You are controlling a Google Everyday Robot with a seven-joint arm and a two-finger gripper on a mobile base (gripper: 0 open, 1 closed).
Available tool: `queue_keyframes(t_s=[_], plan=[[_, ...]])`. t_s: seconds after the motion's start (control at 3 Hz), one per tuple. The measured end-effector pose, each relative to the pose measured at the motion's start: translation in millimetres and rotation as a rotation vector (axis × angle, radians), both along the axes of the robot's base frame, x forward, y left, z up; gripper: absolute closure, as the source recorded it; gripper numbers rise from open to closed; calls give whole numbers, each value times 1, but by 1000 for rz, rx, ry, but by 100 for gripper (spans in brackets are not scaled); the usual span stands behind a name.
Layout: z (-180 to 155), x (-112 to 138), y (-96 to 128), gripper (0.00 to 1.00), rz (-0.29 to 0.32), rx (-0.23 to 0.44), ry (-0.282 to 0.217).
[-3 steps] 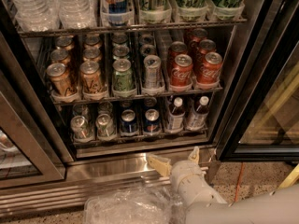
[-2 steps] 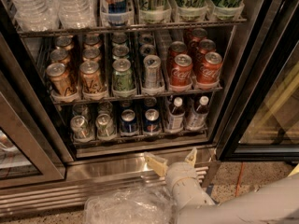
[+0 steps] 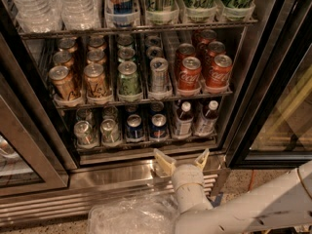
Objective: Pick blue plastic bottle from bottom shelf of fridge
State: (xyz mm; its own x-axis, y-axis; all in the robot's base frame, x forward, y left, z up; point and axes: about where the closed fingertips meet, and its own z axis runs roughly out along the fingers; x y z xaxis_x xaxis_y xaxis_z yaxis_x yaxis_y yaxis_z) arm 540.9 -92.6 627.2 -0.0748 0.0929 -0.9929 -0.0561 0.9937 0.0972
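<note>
The fridge [image 3: 253, 82] stands open in front of me. On its bottom shelf [image 3: 146, 150] two small blue plastic bottles stand at the right end, each with a white cap, dark drink and blue-and-white label: one [image 3: 183, 119] and one to its right [image 3: 206, 118]. My gripper [image 3: 181, 160] is open, its two cream fingers pointing up just below the shelf's steel front edge, under the left bottle. It holds nothing and touches no bottle.
Blue cans [image 3: 146, 126] and silver cans [image 3: 96, 129] fill the rest of the bottom shelf. Red cola cans [image 3: 202, 69] and other cans sit on the rack above. Large water bottles [image 3: 53, 4] stand on top. A crumpled clear plastic bag [image 3: 131, 216] lies on the floor. Glass door [image 3: 285, 111] at right.
The gripper has shifted slightly left and up toward the bottom shelf's front edge; the arm has swung in from the right. The bottles and cans have not moved.
</note>
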Motion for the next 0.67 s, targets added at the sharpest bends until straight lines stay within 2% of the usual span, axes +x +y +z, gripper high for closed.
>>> queue_keyframes(t_s=[0.67], plan=[[-1,5,3,0,-9,19,2]])
